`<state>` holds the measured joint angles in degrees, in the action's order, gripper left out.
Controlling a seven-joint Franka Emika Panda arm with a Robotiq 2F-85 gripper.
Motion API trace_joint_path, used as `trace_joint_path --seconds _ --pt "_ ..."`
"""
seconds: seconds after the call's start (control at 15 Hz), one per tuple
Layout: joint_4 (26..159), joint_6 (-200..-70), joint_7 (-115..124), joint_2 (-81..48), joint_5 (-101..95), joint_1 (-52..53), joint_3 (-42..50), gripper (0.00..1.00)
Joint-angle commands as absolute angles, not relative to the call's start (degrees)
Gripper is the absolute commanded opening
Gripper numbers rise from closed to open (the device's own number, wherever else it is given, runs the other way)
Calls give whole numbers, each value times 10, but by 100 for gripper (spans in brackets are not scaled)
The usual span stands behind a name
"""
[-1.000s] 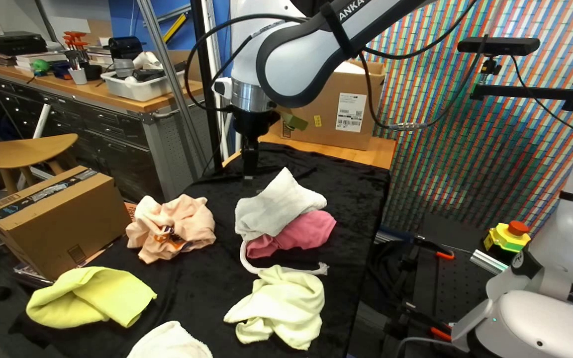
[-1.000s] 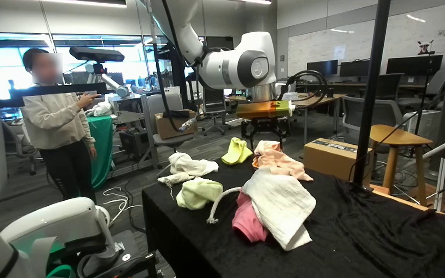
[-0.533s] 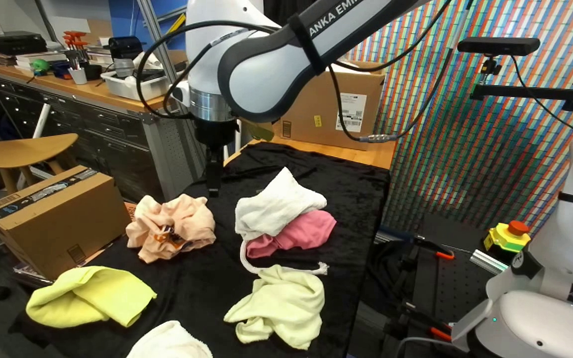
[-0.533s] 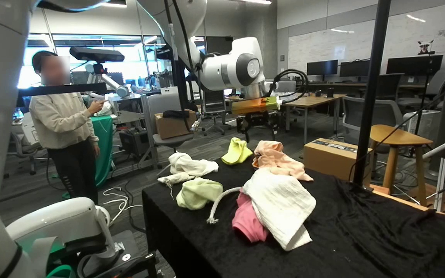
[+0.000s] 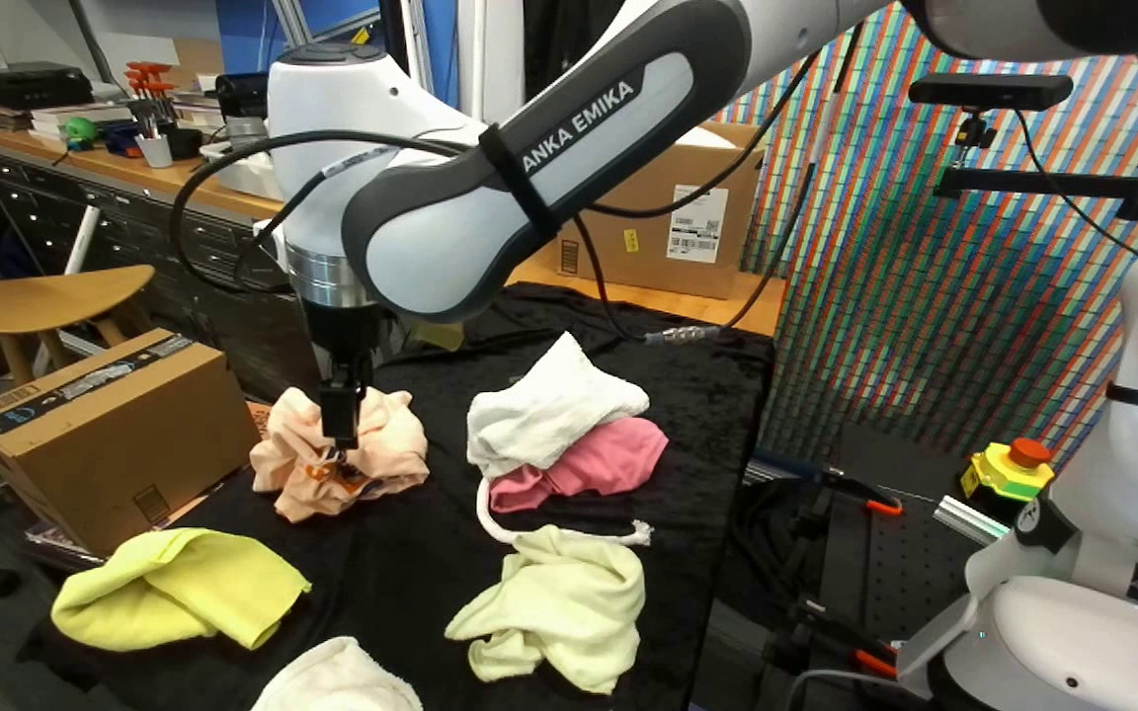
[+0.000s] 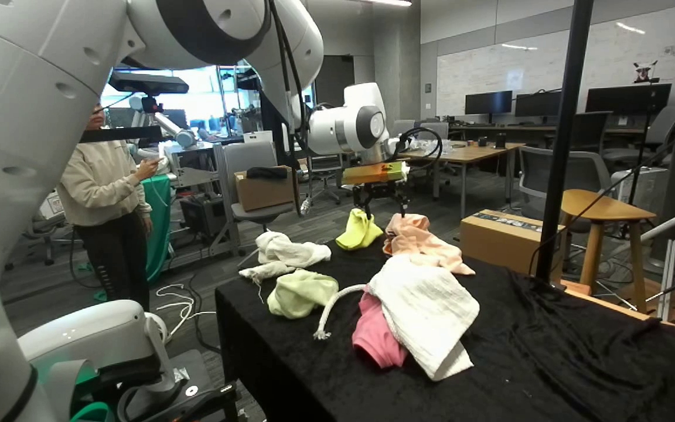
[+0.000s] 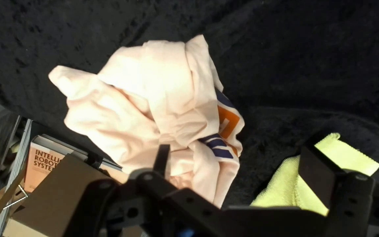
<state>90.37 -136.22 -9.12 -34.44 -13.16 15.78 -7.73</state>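
On black fabric (image 7: pixel 308 59) lies a rumpled peach cloth (image 7: pixel 153 108), orange-printed, near the widely spread end effector (image 6: pixel 386 213).

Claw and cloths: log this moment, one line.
claw: open, nothing held | nearest: peach cloth | near that: bright yellow cloth | underneath: black cloth

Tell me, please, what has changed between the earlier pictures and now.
The open black gripper has moved leftward in both exterior views, toward the crumpled peach fabric; nothing was grasped or released. The person in a beige sweatshirt shifted rightward in an exterior view. The peach fabric, textured white cloth, pink fabric and bright yellow cloth stayed put.
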Motion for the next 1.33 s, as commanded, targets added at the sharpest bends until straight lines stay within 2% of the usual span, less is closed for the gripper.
trace_joint_path --seconds 0.0,0.73,1.27 --pt "842 -1382 -44 -393 -131 169 -66 100" --pt "784 -1445 31 -482 -100 174 -63 100" --pt "742 -1461 90 -528 -113 198 -19 100"
